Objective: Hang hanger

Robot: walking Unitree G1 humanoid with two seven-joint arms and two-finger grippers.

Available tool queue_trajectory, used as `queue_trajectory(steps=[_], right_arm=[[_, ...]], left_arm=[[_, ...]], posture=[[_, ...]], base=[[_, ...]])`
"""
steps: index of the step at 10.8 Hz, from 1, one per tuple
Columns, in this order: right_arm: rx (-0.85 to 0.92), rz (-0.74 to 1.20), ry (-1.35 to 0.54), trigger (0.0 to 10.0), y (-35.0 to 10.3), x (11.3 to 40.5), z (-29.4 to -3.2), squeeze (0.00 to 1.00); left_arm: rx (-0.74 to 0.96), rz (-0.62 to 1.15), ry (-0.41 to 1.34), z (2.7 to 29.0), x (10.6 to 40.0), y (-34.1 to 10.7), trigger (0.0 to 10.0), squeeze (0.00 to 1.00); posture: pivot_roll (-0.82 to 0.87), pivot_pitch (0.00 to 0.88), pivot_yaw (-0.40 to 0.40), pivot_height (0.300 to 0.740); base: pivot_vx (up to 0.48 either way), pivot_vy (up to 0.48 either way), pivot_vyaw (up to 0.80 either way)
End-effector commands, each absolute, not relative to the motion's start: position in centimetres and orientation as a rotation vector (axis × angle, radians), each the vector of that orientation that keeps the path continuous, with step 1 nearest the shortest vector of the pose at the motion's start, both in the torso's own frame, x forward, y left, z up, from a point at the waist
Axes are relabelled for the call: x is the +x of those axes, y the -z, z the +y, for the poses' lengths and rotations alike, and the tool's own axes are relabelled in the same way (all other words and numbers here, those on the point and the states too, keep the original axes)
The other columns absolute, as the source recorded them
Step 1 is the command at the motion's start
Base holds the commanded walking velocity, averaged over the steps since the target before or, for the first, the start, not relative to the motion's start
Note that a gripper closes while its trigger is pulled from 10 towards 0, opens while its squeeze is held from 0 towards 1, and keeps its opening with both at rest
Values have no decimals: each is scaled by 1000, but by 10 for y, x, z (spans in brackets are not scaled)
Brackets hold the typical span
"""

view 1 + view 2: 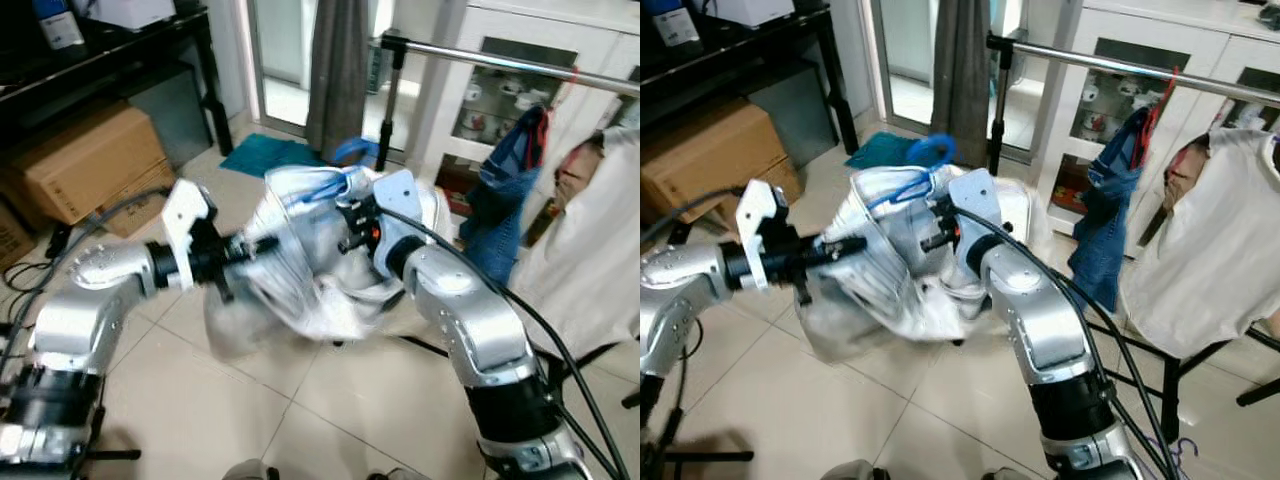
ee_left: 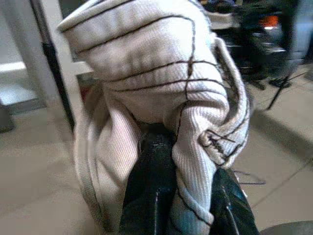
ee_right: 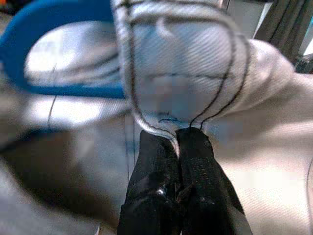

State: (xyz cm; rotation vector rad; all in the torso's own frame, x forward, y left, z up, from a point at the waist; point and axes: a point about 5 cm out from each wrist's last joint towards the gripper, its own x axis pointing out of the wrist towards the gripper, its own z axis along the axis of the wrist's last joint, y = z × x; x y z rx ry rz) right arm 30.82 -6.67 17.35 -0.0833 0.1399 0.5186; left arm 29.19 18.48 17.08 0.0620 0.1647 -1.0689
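Hanger (image 1: pixel 330 185), blue plastic, sits inside the waist of a pair of white jeans (image 1: pixel 300 270) with thin dark lines, and its loop pokes out at the top of the bundle, below and in front of the steel rail (image 1: pixel 500 62). The right gripper (image 3: pixel 177 134) has its black fingers pressed together on a seam edge of the jeans just beside the hanger, with only a fold of cloth between them. The left gripper (image 2: pixel 183 147) holds the jeans on the side away from the rail; its fingers (image 2: pixel 149 186) stand a little apart with a thick roll of ribbed fabric wedged between them. A small dark stitched mark shows on that roll, too blurred to read. The jeans hang between the two grippers above the tiled floor (image 1: pixel 300 400). On the rail hang a blue garment (image 1: pixel 505 190) on a red hanger (image 1: pixel 1160 95) and a white garment (image 1: pixel 1210 240). Behind the rail stands a white cabinet (image 1: pixel 510 90) with glass doors. Well away from the rail are cardboard boxes (image 1: pixel 85 160) under a black shelf (image 1: pixel 110 50).
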Motion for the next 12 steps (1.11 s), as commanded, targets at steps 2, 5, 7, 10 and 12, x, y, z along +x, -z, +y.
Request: queue_trajectory(steps=[2, 5, 7, 10, 12], right_arm=[[-33, 130, -542, 0, -174, 310, -60, 0], [37, 73, -503, 0, -181, 314, -63, 0], [29, 76, -534, 10000, -179, 313, -62, 0], [94, 54, -613, 10000, -183, 310, -59, 835], [116, 33, -646, 10000, -186, 308, -63, 1000]], left_arm=[[46, 13, 1202, 171, 285, -205, 0, 0], [35, 46, 1166, 174, 281, -203, 0, 0], [11, 32, 1172, 172, 281, -208, 0, 0], [28, 27, 1141, 174, 284, -209, 0, 0], [87, 39, 1095, 183, 288, -207, 0, 0]], posture=[[7, 19, 15, 740], [8, 24, 12, 740], [6, 22, 12, 740], [5, 20, 13, 740], [3, 16, 10, 740]], base=[[0, 0, 0], [0, 0, 0], [0, 0, 0], [0, 0, 0], [0, 0, 0]])
